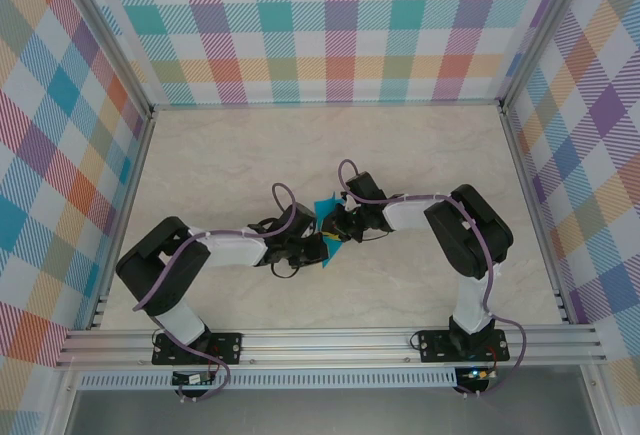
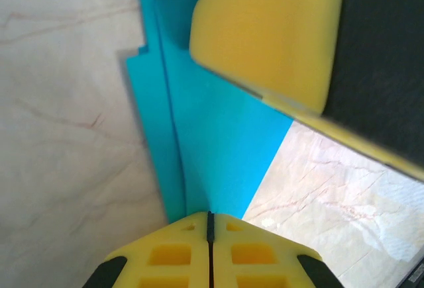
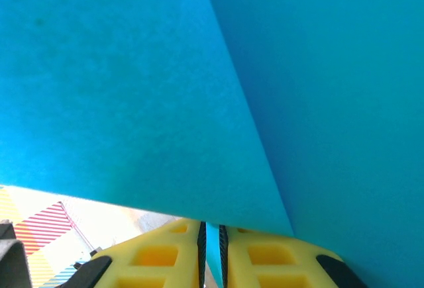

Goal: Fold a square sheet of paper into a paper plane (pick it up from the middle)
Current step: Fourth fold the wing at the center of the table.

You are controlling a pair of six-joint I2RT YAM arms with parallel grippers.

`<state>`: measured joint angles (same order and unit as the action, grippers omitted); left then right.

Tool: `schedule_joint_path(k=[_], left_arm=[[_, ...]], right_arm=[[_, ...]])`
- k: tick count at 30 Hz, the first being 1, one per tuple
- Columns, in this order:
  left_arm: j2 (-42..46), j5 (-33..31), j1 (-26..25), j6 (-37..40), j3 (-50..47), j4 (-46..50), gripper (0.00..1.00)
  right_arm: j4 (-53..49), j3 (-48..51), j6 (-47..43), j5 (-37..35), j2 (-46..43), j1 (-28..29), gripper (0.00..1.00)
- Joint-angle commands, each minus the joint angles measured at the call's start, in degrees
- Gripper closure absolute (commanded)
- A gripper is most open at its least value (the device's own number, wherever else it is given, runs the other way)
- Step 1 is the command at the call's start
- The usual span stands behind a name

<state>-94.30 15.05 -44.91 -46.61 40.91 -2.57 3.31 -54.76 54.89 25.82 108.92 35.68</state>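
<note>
Yellow fingertips (image 2: 165,258) of the left claw (image 2: 210,235) sit at the bottom of the left wrist view, pressed together with no gap, pressing on the narrow lower end of the square sheet of paper (image 2: 212,142). Sheet runs up from that seam toward the top centre of the frame, with a long crease down its left part and a stepped edge at upper left, so the layers look not quite flush. Pale marbled counter (image 2: 66,136) behind it on both sides.

Right claw (image 3: 211,238) at the bottom of the right wrist view – jaws nearly closed, a thin teal strip between them, so pinching the same sheet. Teal fills most of that frame, one fold line slanting from top centre down to the jaws.

Top view: both claws meet at frame centre with the sheet between them; hard to tell how high off the counter, if at all.

Risks, my read:
- both claws are at edges of thin paper – any pull apart by the arms could tear it or slip it out of one claw
- layers offset, so pressing a crease now could lock in a crooked fold
- claws crowded together – fingers may bump or crumple the sheet
</note>
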Motion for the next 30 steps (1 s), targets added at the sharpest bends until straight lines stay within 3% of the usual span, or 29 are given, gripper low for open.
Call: schedule_joint_path(k=[1, 7, 13, 17, 24, 30], left_arm=[[0.63, 0.05, -1.25, 1.0, -3.07, 12.7, 0.94], [2.53, 3.01, -1.25, 1.93, -3.73, 10.37, 0.93], [9.39, -1.88, -1.2, 0.5, -3.48, 10.98, 0.9], [11.86, -2.79, -1.23, -1.68, -2.85, 6.55, 0.88], [5.88, 0.86, -1.19, -3.92, 0.04, -2.75, 0.82], [-0.43, 1.74, -1.22, -5.34, 0.79, -3.19, 0.81]], right_arm=[[-5.86, 1.33, 0.65, -3.51, 3.23, -0.13, 0.84], [-6.34, 1.06, 0.57, -3.66, 3.23, -0.17, 0.84], [-6.07, 1.15, 0.65, -3.56, 3.24, -0.16, 0.84], [-6.04, 1.24, 0.66, -3.67, 3.27, -0.1, 0.84], [-6.39, 1.24, 0.57, -3.66, 3.13, -0.1, 0.84], [-6.39, 1.24, 0.59, -3.61, 3.05, -0.15, 0.84]])
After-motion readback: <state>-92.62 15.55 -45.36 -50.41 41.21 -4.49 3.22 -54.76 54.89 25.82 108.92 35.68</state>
